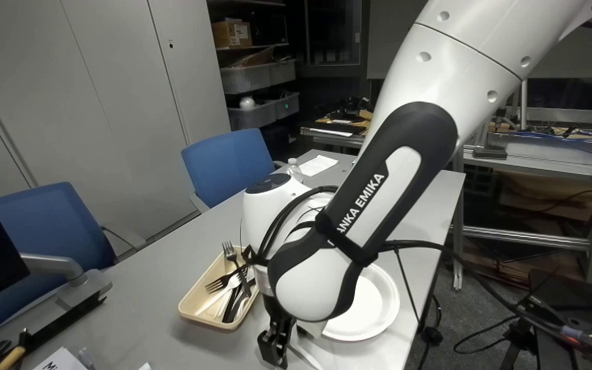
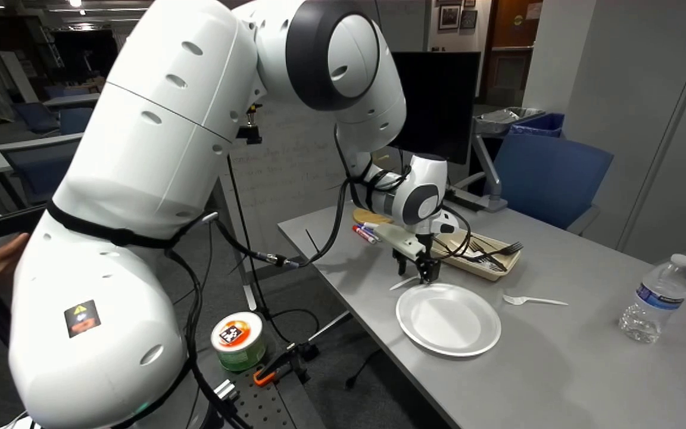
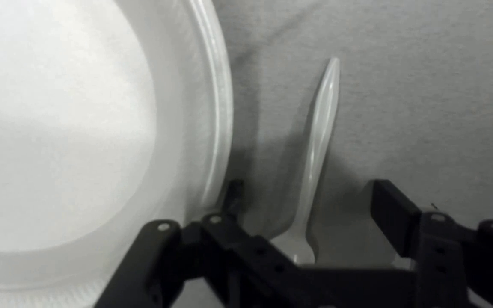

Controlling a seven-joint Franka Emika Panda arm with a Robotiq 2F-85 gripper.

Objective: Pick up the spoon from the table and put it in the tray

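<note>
A glossy white plastic spoon (image 3: 320,128) lies on the light grey table (image 2: 563,363), its tapered handle pointing just past twelve o'clock in the wrist view, its bowl partly hidden by the black gripper (image 3: 307,192), whose blocky fingers (image 3: 394,218) stand spread on either side of the handle. At the spoon's nine o'clock sits a round white plate (image 3: 58,107) with a ribbed rim. In an exterior view, a shallow tan tray (image 1: 204,319) of dark and white cutlery (image 1: 232,306) lies at the plate's nine o'clock.
</note>
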